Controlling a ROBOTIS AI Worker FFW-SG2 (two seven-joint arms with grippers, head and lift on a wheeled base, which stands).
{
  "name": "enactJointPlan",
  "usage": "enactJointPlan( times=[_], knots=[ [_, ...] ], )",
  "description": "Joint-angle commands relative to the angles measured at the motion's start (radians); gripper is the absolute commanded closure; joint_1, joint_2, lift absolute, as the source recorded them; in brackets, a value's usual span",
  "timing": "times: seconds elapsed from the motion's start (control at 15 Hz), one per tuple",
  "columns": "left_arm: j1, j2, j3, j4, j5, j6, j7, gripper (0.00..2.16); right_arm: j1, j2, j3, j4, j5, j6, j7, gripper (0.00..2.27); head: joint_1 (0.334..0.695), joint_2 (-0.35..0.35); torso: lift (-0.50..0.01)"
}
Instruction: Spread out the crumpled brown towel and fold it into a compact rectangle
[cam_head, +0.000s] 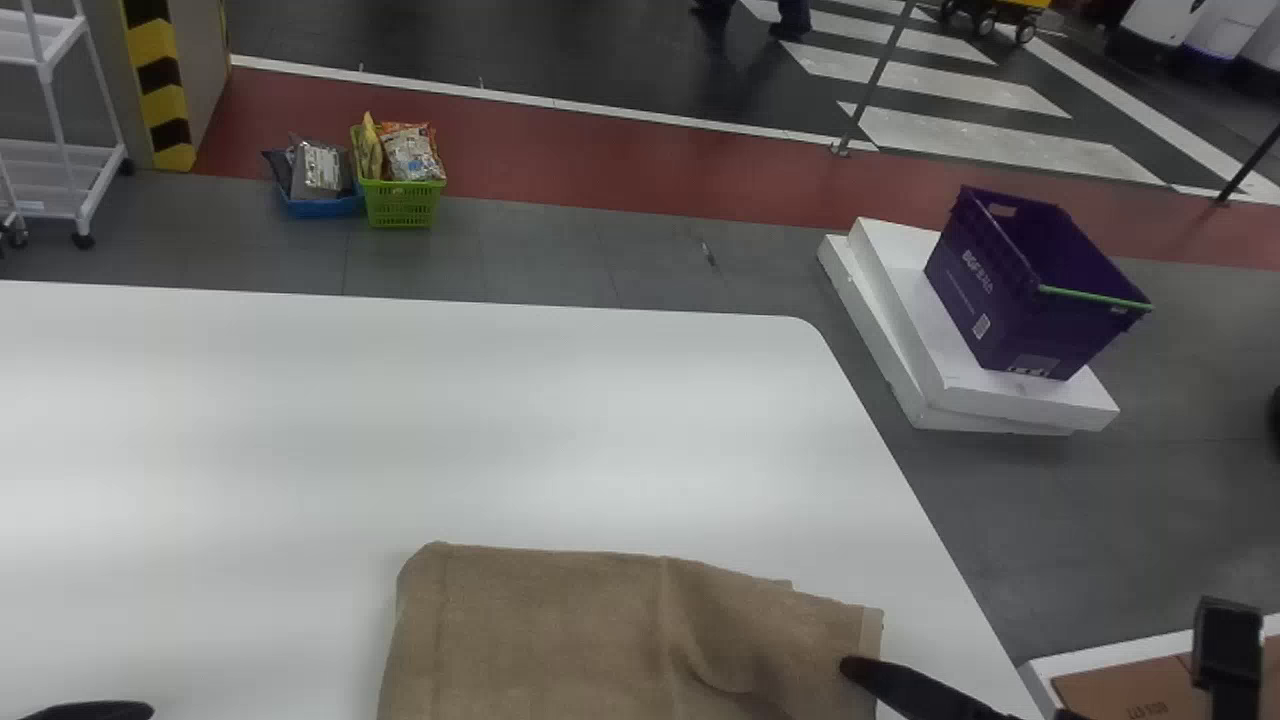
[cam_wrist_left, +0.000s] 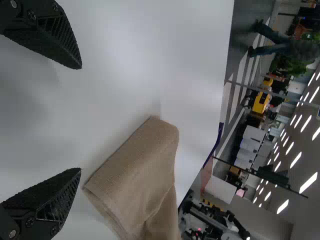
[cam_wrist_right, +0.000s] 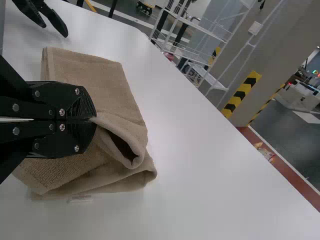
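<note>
The towel (cam_head: 540, 640) is lying in folded layers on the table (cam_head: 300, 420), its right end puckering. The right gripper (cam_head: 848, 667) is pinching that end between 2 fingers. The left gripper (cam_head: 105, 710) is hovering left of the towel, 2 fingers standing wide apart. Past the table, 1 crate (cam_head: 1030, 290) is resting on 2 white slabs (cam_head: 985, 395).

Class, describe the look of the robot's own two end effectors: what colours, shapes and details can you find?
Both are black. The left end effector has wedge-shaped fingers tapering to points, with ribbed inner faces and round screws near their bases. The right end effector shows slim link plates, silvery round screws and ribbing too.
</note>
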Motion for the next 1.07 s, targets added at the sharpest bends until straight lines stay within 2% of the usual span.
enactJointPlan(
  times=[0.0,0.2,0.4,0.67,0.8,1.0],
  knots=[
    [-0.001,0.000,0.000,0.002,-0.001,0.000,0.000,0.08,-0.006,0.001,-0.001,-0.002,-0.005,0.002,0.002,1.23,0.695,-0.339,-0.127],
    [-0.003,0.000,0.000,0.002,-0.006,0.000,0.000,0.08,-0.026,0.001,0.013,-0.021,-0.034,0.002,0.002,1.23,0.695,-0.330,-0.127],
    [-0.003,0.002,0.009,-0.005,-0.006,0.000,0.000,0.08,-0.061,0.001,0.050,-0.138,-0.096,0.002,-0.005,1.23,0.695,-0.304,-0.127],
    [-0.003,0.002,0.043,-0.011,-0.003,0.003,-0.012,0.08,-0.188,0.001,0.118,-0.285,-0.158,0.002,-0.068,1.23,0.695,-0.203,-0.127],
    [-0.004,0.002,0.051,-0.015,0.000,0.003,-0.014,0.08,-0.227,0.001,0.254,-0.336,-0.166,0.002,-0.151,1.23,0.695,-0.131,-0.127],
    [-0.003,0.002,0.071,-0.018,0.006,0.003,-0.020,0.08,-0.248,0.001,0.478,-0.364,-0.125,0.002,-0.231,1.23,0.695,-0.040,-0.127]
  ],
)
